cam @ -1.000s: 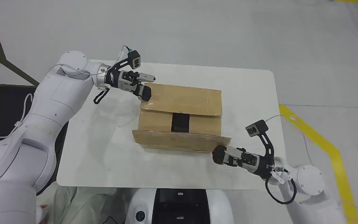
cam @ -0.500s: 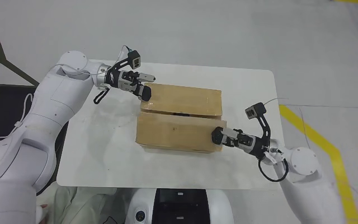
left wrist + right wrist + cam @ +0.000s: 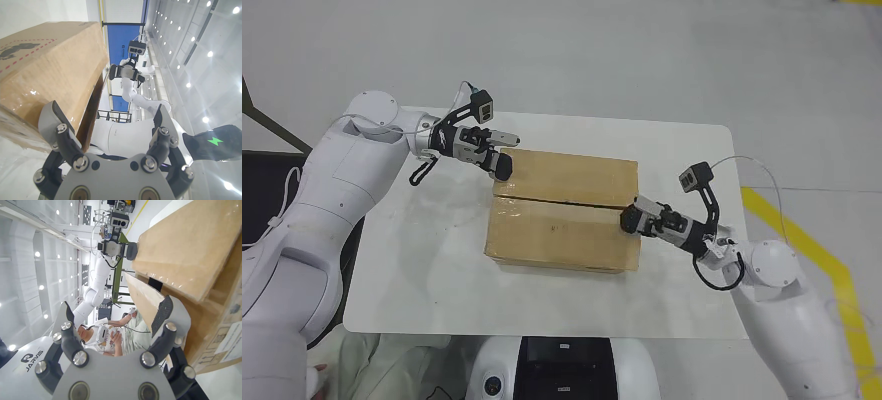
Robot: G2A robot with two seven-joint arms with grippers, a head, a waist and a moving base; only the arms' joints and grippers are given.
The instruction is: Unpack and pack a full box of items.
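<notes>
Top view: the white surface (image 3: 412, 280) carries a cardboard box (image 3: 562, 225) at its middle, with both top flaps folded down and meeting along a seam. The left gripper (image 3: 504, 152) sits at the box's far left corner, fingers spread, one against the cardboard. The right gripper (image 3: 634, 218) sits at the box's right end by the near flap, fingers also spread.

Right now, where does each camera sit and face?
Top: above the arms, looking down at the table and box; both arms show.
Left wrist: behind the open left gripper, looking along the box toward the right gripper.
Right wrist: behind the open right gripper, looking along the box toward the left gripper.
Shared: the box in all; each wrist view sees the other gripper.
</notes>
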